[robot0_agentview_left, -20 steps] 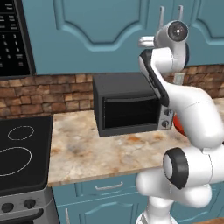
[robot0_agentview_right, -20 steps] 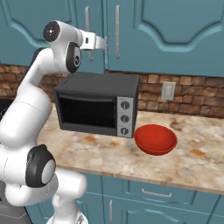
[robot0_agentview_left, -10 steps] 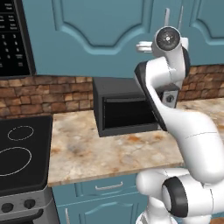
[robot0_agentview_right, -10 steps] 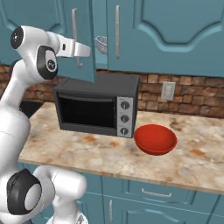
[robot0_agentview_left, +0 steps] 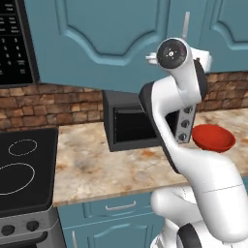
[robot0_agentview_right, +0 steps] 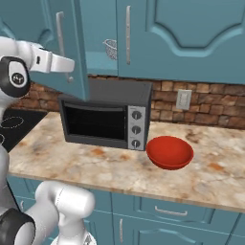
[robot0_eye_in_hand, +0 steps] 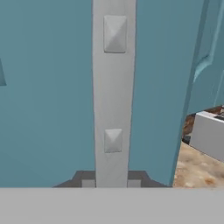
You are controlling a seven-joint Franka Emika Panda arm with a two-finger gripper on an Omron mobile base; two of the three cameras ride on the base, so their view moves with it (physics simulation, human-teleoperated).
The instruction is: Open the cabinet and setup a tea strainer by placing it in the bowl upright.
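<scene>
1. Cabinet door swings partly open with my gripper clamped tight on its silver handle; pulling off the hinge arc could slip my grip.
2. Bowl sits below, to my right.
3. Tea strainer, seen from the right base, sits inside, beyond my jaws; the hand view shows handle and door.

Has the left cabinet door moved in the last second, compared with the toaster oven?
Yes. The cabinet door has swung outward, away from the toaster oven, pulled by the gripper.
</scene>
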